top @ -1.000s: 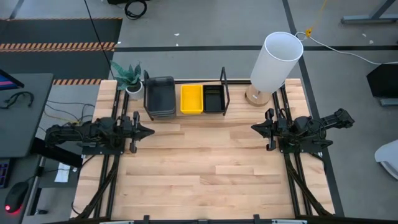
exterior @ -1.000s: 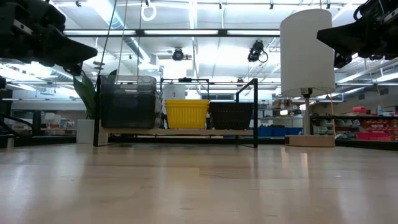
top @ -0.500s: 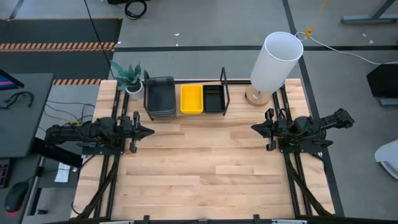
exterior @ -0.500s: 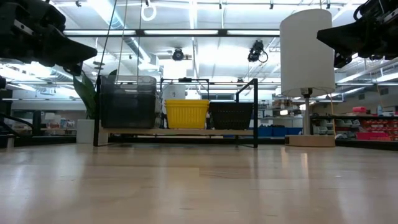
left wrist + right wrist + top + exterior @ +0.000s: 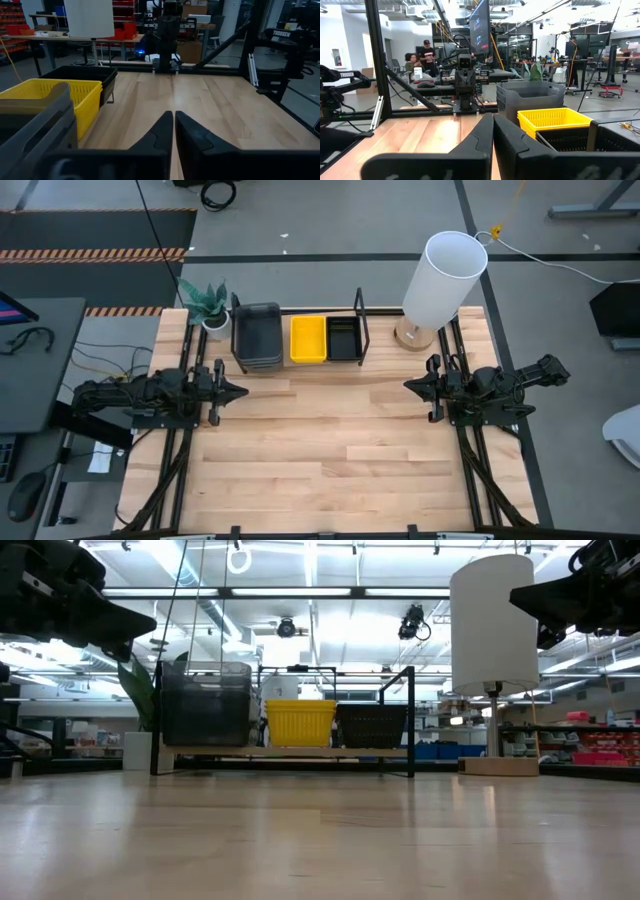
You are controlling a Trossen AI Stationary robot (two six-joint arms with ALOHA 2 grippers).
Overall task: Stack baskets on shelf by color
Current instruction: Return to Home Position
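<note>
Three stacks of baskets sit side by side on the shelf (image 5: 300, 364) at the table's far edge: translucent dark grey ones (image 5: 257, 335) on the left, yellow ones (image 5: 308, 338) in the middle, black perforated ones (image 5: 344, 337) on the right, between upright black wire frames (image 5: 360, 320). The low view shows the same row: grey baskets (image 5: 205, 705), yellow baskets (image 5: 299, 723), black baskets (image 5: 371, 725). My left gripper (image 5: 243, 390) hovers shut over the table's left side, pointing right. My right gripper (image 5: 408, 385) hovers shut over the right side, pointing left. Neither holds anything.
A white cylinder lamp (image 5: 440, 280) stands at the far right corner on a wooden base. A small potted plant (image 5: 207, 305) stands at the far left corner beside the grey baskets. Bare wooden tabletop (image 5: 330, 440) stretches between the arms and toward the near edge.
</note>
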